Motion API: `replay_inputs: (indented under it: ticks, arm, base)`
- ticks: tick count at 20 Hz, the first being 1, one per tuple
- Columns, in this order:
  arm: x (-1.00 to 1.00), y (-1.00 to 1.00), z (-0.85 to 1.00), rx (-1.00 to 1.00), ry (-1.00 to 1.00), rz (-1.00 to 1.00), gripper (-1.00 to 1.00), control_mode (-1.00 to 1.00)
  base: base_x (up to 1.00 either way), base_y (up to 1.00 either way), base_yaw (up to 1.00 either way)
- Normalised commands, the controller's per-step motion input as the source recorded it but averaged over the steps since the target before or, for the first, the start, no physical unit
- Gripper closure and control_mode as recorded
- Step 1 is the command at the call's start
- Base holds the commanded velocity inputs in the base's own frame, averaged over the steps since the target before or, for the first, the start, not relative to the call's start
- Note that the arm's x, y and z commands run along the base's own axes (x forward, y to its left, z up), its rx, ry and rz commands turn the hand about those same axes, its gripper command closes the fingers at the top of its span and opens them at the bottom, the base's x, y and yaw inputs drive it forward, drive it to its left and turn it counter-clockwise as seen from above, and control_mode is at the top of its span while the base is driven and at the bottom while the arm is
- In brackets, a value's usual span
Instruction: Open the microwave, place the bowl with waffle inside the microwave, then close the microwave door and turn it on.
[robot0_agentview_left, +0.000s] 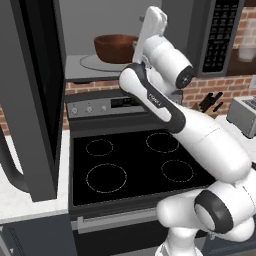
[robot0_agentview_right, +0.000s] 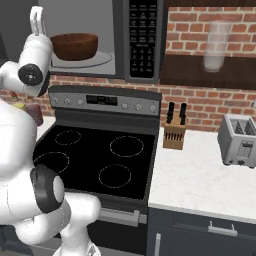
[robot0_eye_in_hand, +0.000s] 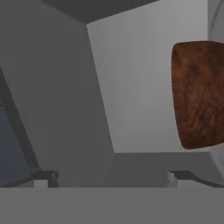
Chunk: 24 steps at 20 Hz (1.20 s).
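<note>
The bowl (robot0_agentview_left: 116, 47) is set on the round glass plate (robot0_agentview_left: 92, 62) inside the microwave (robot0_agentview_right: 131, 40), just beside the gripper (robot0_eye_in_hand: 111, 177), which is held wide open with nothing in it, so the door (robot0_agentview_left: 32, 95) can be shut next.

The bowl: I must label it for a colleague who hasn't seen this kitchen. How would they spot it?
Find the open microwave above the black stove. The bowl sits inside on the round glass turntable: deep, glossy and reddish-brown, the only warm-coloured thing in that grey cavity.
</note>
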Motion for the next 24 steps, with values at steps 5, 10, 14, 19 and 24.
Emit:
replay_inputs:
  ticks: [5,10,14,19,24]
  arm:
    - [-1.00,-0.88,0.18,-0.04,-0.01,0.00,-1.00,-1.00]
    - [-1.00,-0.85,0.02,-0.15,0.12,-0.04,-1.00,-1.00]
    - [-1.00,-0.65,0.00,-0.26,0.29,-0.07,-1.00,-1.00]
    - [-0.99,-0.40,-0.20,-0.34,0.30,-0.05,-1.00,-1.00]
    - [-0.71,-0.06,-0.26,-0.48,0.39,-0.01,-1.00,-1.00]
  base:
    - [0.00,0.00,0.00]
    - [0.00,0.00,0.00]
    - [0.00,0.00,0.00]
    - [0.00,0.00,0.00]
    - [0.00,0.00,0.00]
